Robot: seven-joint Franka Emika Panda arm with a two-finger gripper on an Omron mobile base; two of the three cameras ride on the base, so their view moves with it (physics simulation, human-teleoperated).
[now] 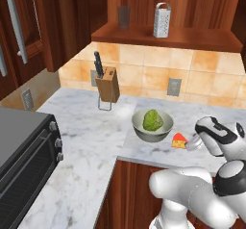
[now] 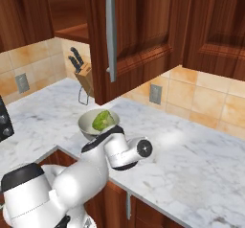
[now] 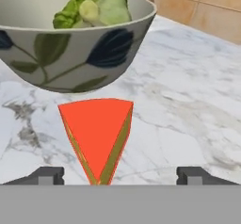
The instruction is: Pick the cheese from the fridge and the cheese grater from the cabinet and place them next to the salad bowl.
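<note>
The cheese (image 3: 96,131) lies on the marble counter (image 1: 91,141) just beside the salad bowl (image 1: 153,133), on the side of the bowl toward the robot. In the hand view its red face is turned up and its point is directed down, between the two dark fingertips (image 3: 47,176), which stand wide apart on both sides and do not touch it. The gripper (image 3: 120,177) is therefore spread open with nothing in it, low over the counter next to the wedge. In the left base view the cheese is a small orange and red piece at the right of the bowl, close to the end of the arm. The bowl carries a green lettuce head (image 1: 153,120) inside. The cheese grater (image 1: 162,20) stands upright on the open shelf of the cabinet (image 1: 192,38), above the tiled wall, with a darker grey cup (image 1: 124,17) well to its left. A knife block (image 1: 107,83) stands on the counter behind the bowl, near the wall.
</note>
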